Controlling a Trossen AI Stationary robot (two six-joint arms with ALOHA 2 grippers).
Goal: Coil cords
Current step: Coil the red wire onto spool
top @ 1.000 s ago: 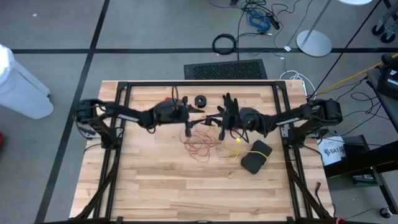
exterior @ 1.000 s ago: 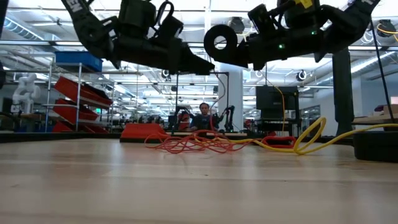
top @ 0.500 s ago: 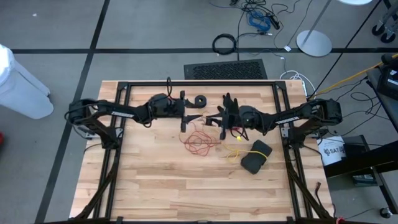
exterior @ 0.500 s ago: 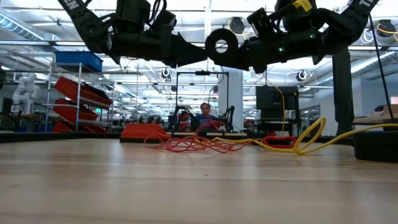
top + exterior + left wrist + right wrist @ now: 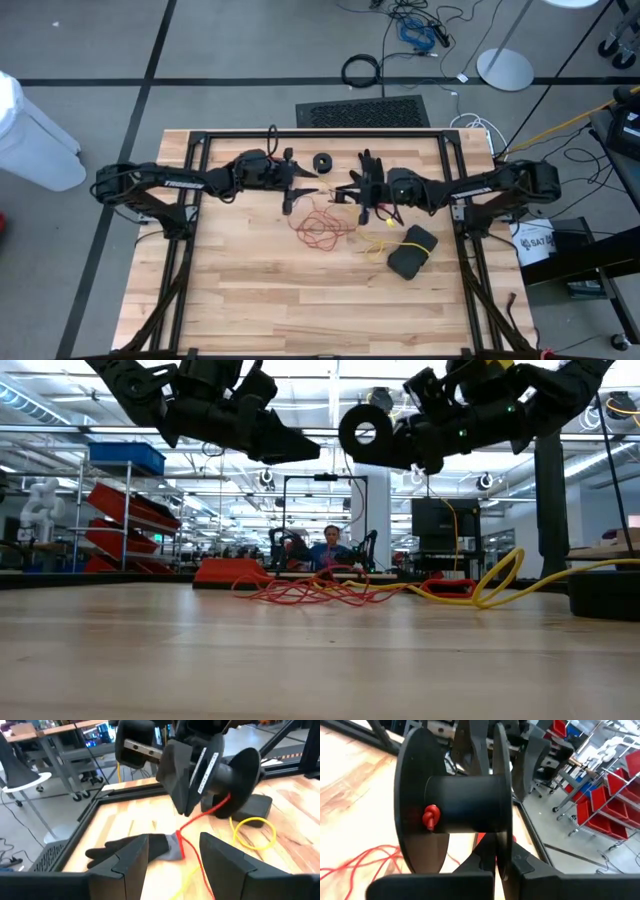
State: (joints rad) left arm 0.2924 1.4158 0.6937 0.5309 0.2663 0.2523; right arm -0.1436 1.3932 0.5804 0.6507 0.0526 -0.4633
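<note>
The red-orange thin wire cord (image 5: 318, 228) lies as a loose tangle on the wooden counter (image 5: 250, 300), just in front of the black plastic reel (image 5: 366, 432) that the right tool (image 5: 352, 192) holds lifted above the boards. That tool is pressed together on one flange of the reel (the right wrist view shows the flange edge running down between its two fingers), and a red knot of the cord sits on the reel's hub. From the hub one strand drops to the tangle below.

The left tool (image 5: 300, 187) hangs in the air just across from the reel, fingers spread and pinching nothing. In its wrist view the red strand runs down from the reel between the two fingers. The reel's axis points roughly from the front of the counter to the back, so I judge that winding calls for the strand to be led around that axis; the left tool is the nearer one to the free strand.

Count: two cords, one red-orange, one yellow thin wire cord (image 5: 381, 243) curled beside the reel on the right arm's side. Two reels, the held one and a second small black round reel (image 5: 322, 161) lying behind it on the counter. One dark glove (image 5: 368, 165) lies near the held reel, and one black pouch (image 5: 412, 251) lies beyond the yellow cord.
</note>
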